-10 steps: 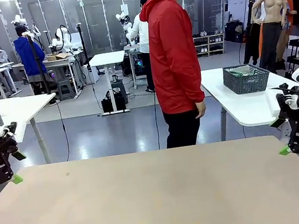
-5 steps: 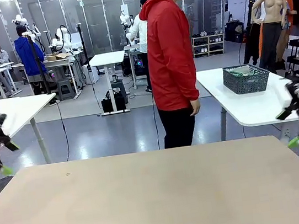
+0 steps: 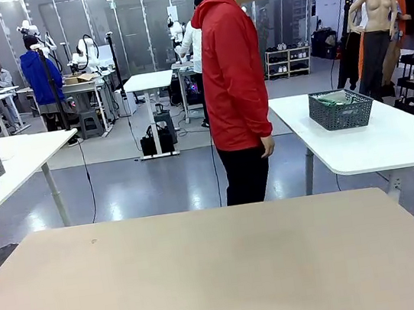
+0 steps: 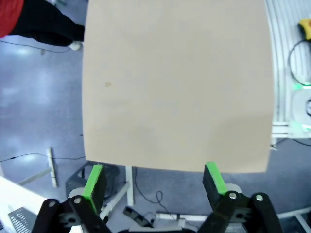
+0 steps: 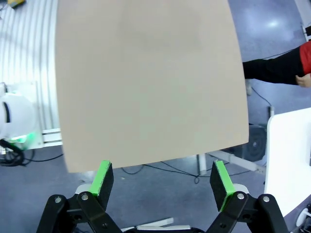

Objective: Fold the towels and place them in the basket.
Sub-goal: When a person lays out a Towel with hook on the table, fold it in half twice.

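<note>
Left gripper [image 4: 153,167] and right gripper [image 5: 162,165] are drawn back from the frame's sides, fingers apart above the surface [image 3: 209,278]; limp towels are judged best pinched at corners.

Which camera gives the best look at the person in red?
The front view: the person stands upright beyond the table. The left wrist view catches their legs; the right wrist view legs and a hand.

The basket [image 3: 341,109], dark grey wire mesh with flared sides, stands upright on a white side table [image 3: 360,145], well apart from the right gripper [image 5: 161,167]. Something pale [image 3: 332,99] lies inside, too small to identify.
</note>
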`<action>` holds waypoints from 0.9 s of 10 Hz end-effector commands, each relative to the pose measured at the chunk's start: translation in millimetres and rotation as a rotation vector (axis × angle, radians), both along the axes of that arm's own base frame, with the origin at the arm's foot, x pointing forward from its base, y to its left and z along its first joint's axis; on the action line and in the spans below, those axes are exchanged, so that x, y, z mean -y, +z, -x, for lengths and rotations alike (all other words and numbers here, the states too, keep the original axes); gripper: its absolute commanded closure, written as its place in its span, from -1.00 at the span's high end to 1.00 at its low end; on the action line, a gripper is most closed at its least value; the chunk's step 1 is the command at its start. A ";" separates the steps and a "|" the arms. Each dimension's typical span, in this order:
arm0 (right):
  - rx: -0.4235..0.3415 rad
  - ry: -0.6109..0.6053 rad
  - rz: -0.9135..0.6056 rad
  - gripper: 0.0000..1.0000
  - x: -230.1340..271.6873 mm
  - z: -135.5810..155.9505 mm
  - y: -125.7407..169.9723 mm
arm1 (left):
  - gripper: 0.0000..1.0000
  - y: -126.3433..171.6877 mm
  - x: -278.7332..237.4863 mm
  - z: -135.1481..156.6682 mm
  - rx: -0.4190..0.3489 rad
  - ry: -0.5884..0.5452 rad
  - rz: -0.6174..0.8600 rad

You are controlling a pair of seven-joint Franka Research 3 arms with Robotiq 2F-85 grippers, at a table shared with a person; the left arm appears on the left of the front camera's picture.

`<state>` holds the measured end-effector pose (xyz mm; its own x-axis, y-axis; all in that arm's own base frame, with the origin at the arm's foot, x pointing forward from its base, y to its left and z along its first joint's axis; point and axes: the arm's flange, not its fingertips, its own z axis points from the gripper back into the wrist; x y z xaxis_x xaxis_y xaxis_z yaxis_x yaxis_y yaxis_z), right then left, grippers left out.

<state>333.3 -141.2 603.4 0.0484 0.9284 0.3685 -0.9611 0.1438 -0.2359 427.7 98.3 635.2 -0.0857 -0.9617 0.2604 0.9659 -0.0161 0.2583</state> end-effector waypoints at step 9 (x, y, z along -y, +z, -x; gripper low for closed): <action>-0.232 -0.050 -0.327 1.00 26.7 36.6 67.7 | 1.00 21.4 -43.2 -8.0 -0.282 0.075 0.320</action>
